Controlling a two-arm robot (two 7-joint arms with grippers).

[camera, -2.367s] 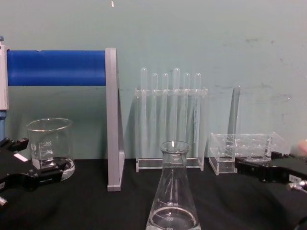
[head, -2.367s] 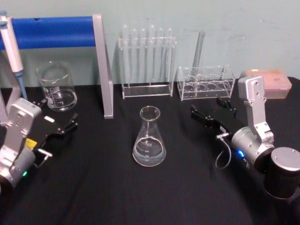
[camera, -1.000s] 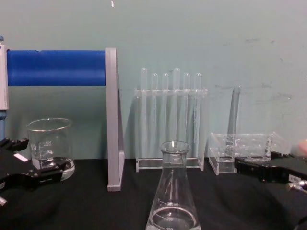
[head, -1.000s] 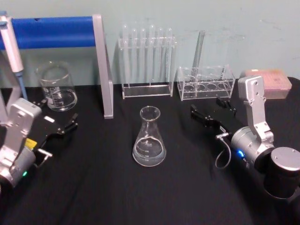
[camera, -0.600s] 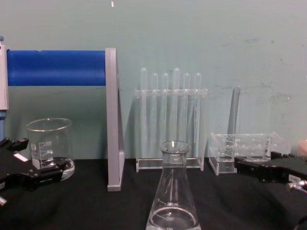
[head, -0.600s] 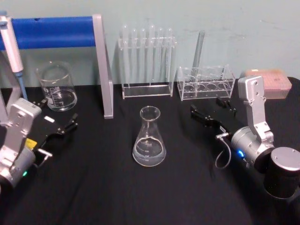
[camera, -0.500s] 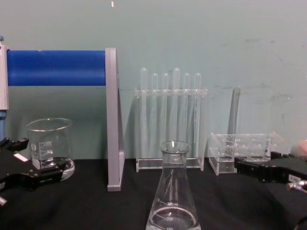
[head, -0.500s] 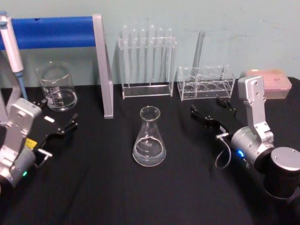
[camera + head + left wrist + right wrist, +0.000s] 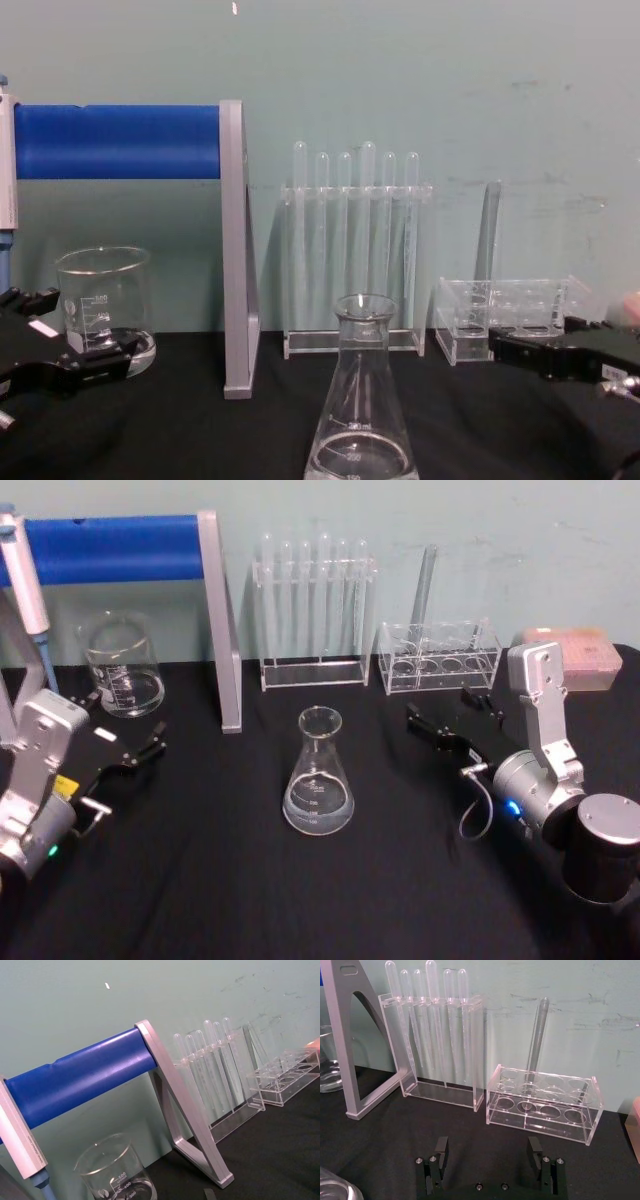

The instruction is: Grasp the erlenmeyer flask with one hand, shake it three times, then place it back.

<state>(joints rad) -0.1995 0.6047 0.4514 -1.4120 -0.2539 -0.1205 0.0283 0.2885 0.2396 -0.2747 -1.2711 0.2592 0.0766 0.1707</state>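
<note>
Centre: I see the erlenmeyer flask (image 9: 318,776) standing on the worktop (image 9: 250,890).
Far left: beaker (image 9: 122,666).
Far centre: test tube rack (image 9: 313,615).
Far right: tube rack (image 9: 440,656).
Flanks: left gripper (image 9: 128,742), right gripper (image 9: 450,708), both well apart from it.

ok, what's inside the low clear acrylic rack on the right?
One clear test tube stands upright in a back hole of the low clear acrylic rack; the other holes look empty. Nothing is covered.
</note>
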